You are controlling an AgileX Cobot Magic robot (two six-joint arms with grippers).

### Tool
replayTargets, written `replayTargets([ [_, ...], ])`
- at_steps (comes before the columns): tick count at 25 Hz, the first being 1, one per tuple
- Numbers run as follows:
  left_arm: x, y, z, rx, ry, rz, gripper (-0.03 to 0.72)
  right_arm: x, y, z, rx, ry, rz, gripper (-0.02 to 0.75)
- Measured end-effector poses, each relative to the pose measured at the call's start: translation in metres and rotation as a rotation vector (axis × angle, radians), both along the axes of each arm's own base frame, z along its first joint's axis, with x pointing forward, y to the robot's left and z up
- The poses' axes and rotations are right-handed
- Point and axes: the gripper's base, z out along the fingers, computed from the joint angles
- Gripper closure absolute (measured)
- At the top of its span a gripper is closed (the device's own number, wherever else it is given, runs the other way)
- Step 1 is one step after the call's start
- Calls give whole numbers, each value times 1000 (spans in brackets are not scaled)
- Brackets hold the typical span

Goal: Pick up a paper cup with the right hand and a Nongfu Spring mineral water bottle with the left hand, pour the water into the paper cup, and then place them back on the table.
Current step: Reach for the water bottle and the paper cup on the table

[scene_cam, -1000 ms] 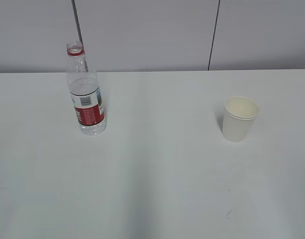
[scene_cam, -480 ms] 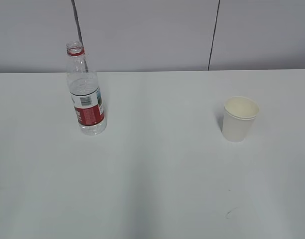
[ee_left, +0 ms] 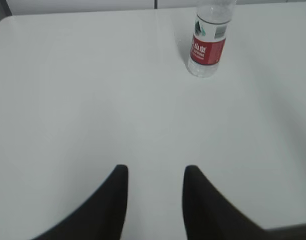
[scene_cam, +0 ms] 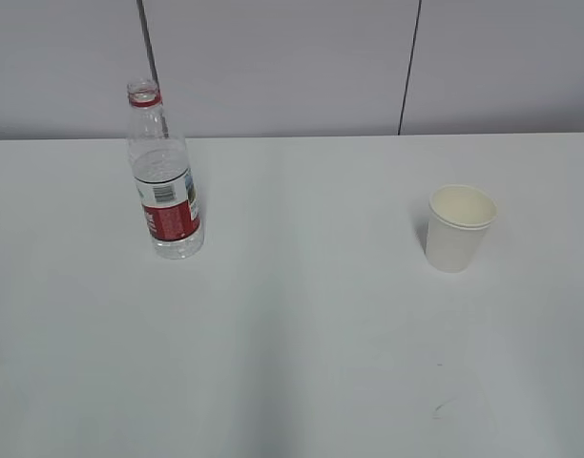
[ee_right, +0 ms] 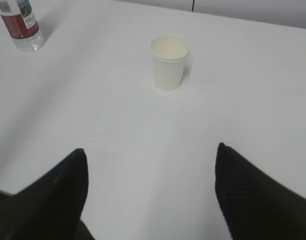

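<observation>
The Nongfu Spring mineral water bottle (scene_cam: 165, 176) stands upright on the white worktop (scene_cam: 302, 334), at its rear left. It is clear plastic, uncapped, with a red neck ring and a red-and-white label around the lower body. The paper cup (scene_cam: 458, 227) stands upright, well apart to the right: plain white, tapered, rolled rim, cream-coloured inside.
</observation>
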Motion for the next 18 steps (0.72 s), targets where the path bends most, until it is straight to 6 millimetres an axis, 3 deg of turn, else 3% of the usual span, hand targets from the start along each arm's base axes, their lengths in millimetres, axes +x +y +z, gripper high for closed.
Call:
replayTargets([
  [4,9,3,26,39,-128,28,449,30,3,18,11,-30,-12,149],
  [8,37,0,46,27,-227,15,449,71,7,29,27,-86,-30,149],
  [13,88,-7,60,-16,-301,-7,449,123,11,37,47,-188,-58,149],
  [18,141,-12,59,-25,-325,-8,449,167,15,29,52,-218,-78,149],
])
